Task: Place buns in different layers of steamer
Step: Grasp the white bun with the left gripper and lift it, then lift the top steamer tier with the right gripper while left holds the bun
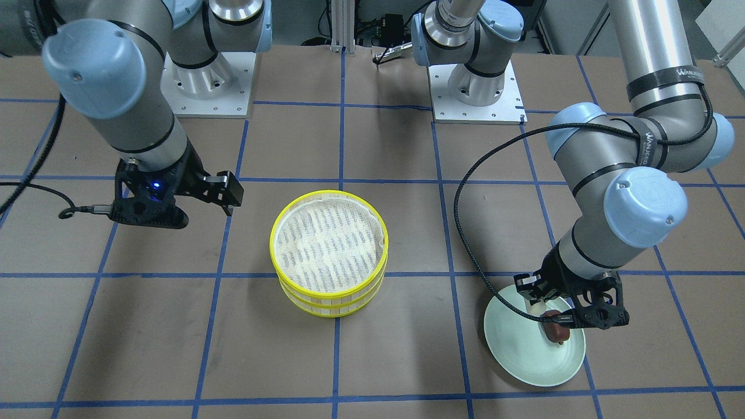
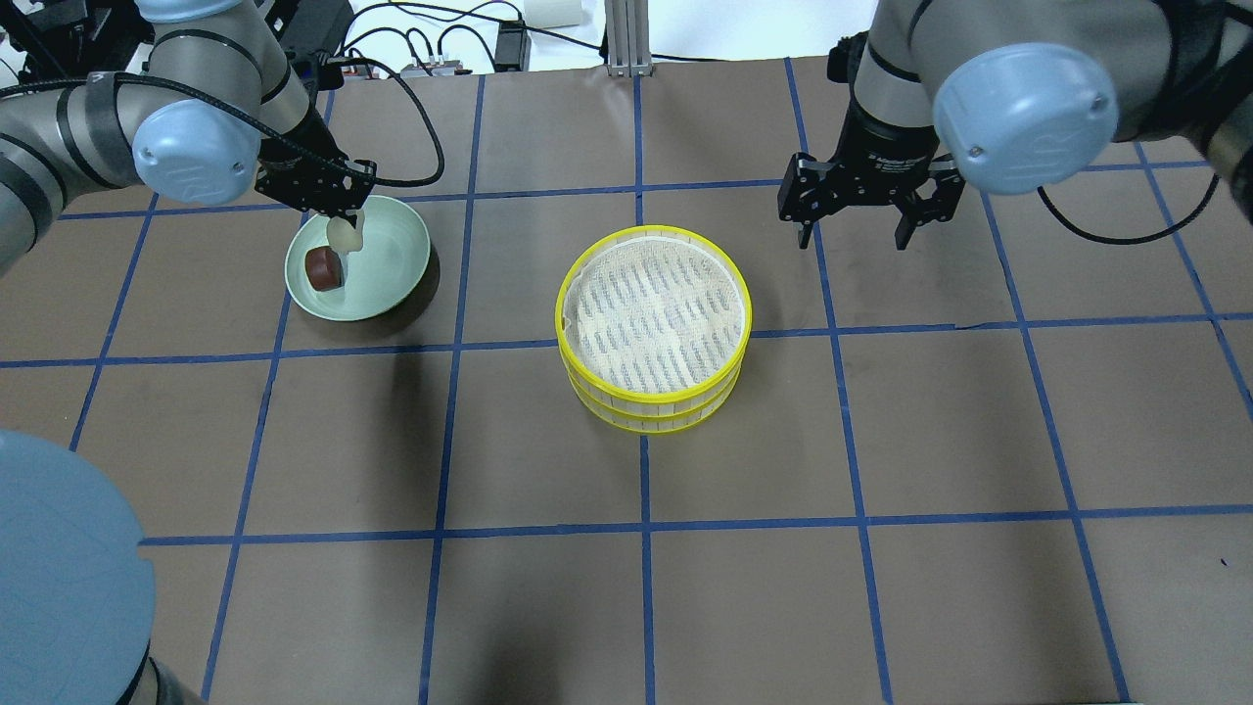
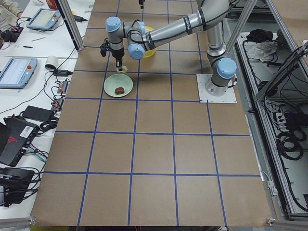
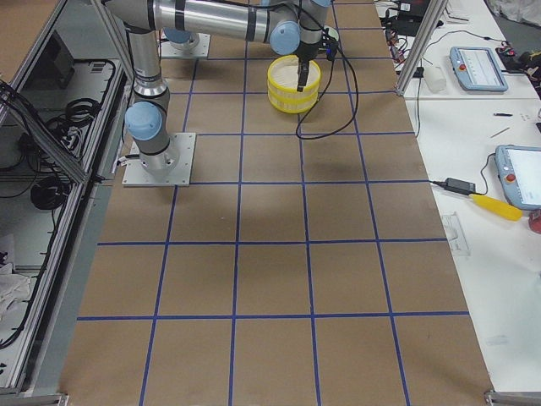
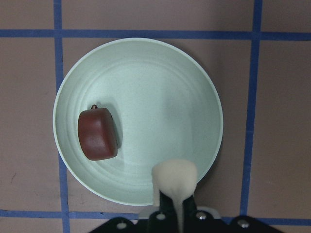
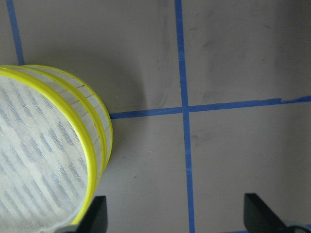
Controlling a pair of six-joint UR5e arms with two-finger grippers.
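Note:
My left gripper (image 2: 345,227) is shut on the cream-white bun (image 2: 345,237) and holds it just above the near side of the pale green plate (image 2: 392,269). The wrist view shows that bun (image 5: 175,178) pinched between the fingers. The dark reddish-brown bun (image 2: 323,268) lies on the plate (image 5: 160,82), also in the wrist view (image 5: 97,134). The two steamer layers (image 2: 654,232) stand stacked at the table's middle, and the top one's mesh is bare. My right gripper (image 2: 852,235) is open and empty, beyond the stack's right side (image 6: 97,145).
The table is brown paper with a blue tape grid. The plate (image 1: 524,355) is on my left, the steamer stack (image 1: 329,201) in the middle. Both arm bases stand at the robot's edge of the table.

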